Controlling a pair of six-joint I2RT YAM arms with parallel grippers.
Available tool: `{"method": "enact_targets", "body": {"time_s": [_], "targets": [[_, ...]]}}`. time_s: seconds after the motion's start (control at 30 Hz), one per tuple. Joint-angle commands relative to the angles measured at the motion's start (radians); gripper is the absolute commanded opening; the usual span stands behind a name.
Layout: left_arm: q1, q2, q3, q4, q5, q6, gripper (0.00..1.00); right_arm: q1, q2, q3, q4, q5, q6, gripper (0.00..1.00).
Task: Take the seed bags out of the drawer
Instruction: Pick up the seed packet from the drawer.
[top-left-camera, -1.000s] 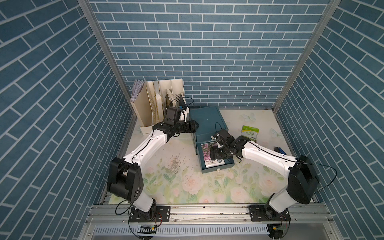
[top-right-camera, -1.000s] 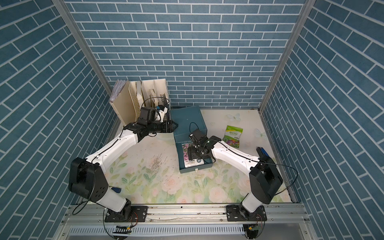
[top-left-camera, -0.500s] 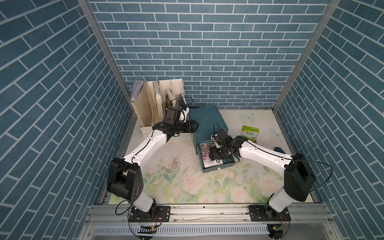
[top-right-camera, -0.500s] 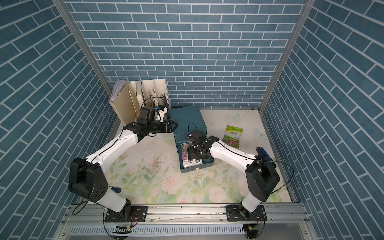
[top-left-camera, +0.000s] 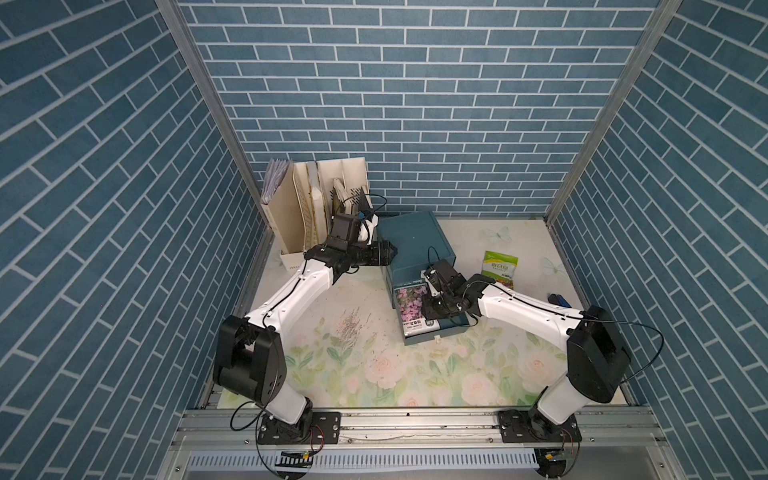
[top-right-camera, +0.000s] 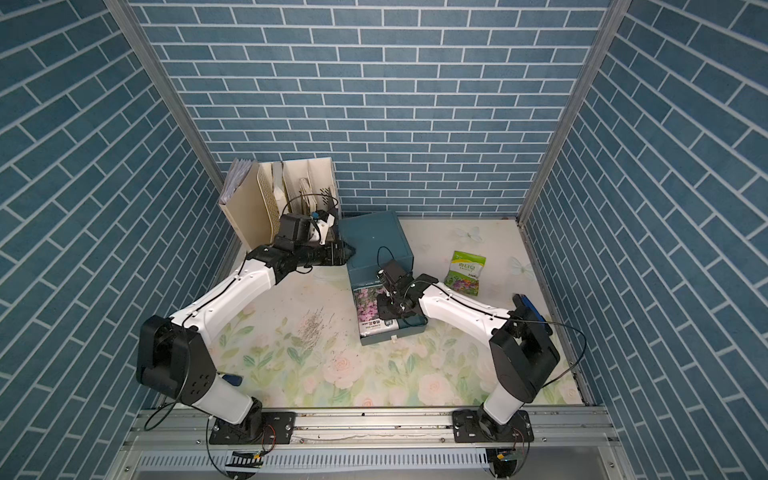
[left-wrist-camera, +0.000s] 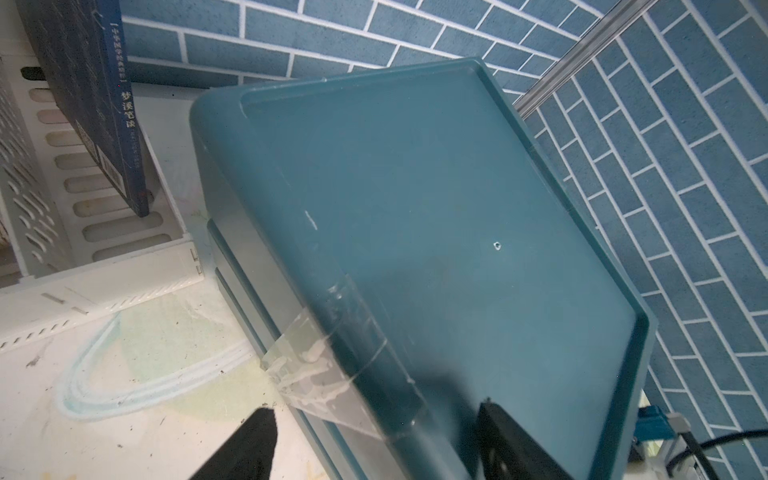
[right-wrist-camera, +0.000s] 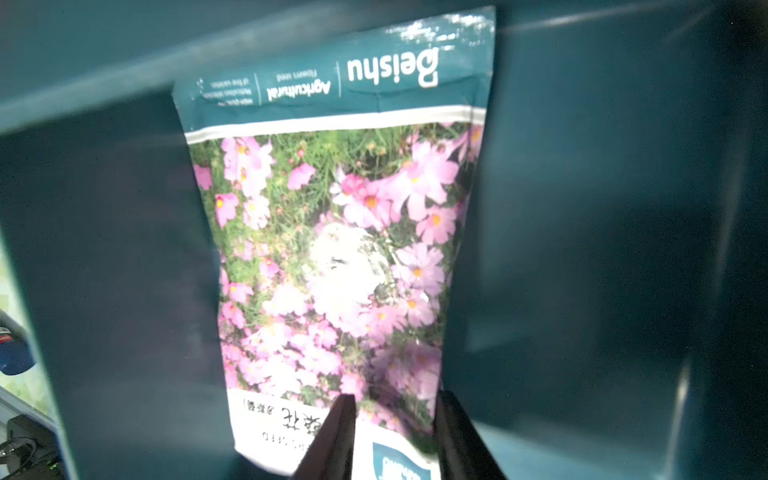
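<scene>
The drawer (top-left-camera: 428, 337) (top-right-camera: 395, 335) stands pulled out of the teal cabinet (top-left-camera: 413, 237) (top-right-camera: 376, 237) at its foot. A pink-flowered seed bag (top-left-camera: 410, 305) (top-right-camera: 367, 306) (right-wrist-camera: 332, 249) lies in it. My right gripper (top-left-camera: 430, 311) (top-right-camera: 384, 309) (right-wrist-camera: 395, 405) reaches down into the drawer. Its jaws are narrowed but still apart, with the bag's lower corner between them. A green-white seed bag (top-left-camera: 500, 270) (top-right-camera: 466, 272) lies on the mat right of the cabinet. My left gripper (top-left-camera: 390, 251) (top-right-camera: 349, 252) (left-wrist-camera: 374, 407) straddles the cabinet's upper left edge, wide open.
A cream file rack (top-left-camera: 316, 199) (top-right-camera: 286, 195) with books stands at the back left, close to my left wrist. A dark book (left-wrist-camera: 95, 104) leans in it. A blue object (top-left-camera: 559, 299) lies at the right wall. Clear tape (left-wrist-camera: 316, 361) hangs off the cabinet's edge.
The right gripper's jaws have narrowed around the pink seed bag's corner, low in the drawer. The left arm has not moved.
</scene>
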Motion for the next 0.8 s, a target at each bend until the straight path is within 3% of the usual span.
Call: {"method": "enact_targets", "body": {"time_s": [0.0,0.43,0.77], "targets": [[0.002,0.022,-0.053,-0.171,-0.044,0.040,0.80,-0.003,-0.007,-0.013,0.069,-0.014,-0.021,0.28],[0.002,0.025,-0.048,-0.172,-0.043,0.042,0.80,-0.004,-0.028,0.000,0.048,-0.002,-0.021,0.00],[0.003,0.027,-0.044,-0.171,-0.043,0.042,0.80,-0.005,-0.076,0.047,-0.016,0.025,-0.018,0.00]]}}
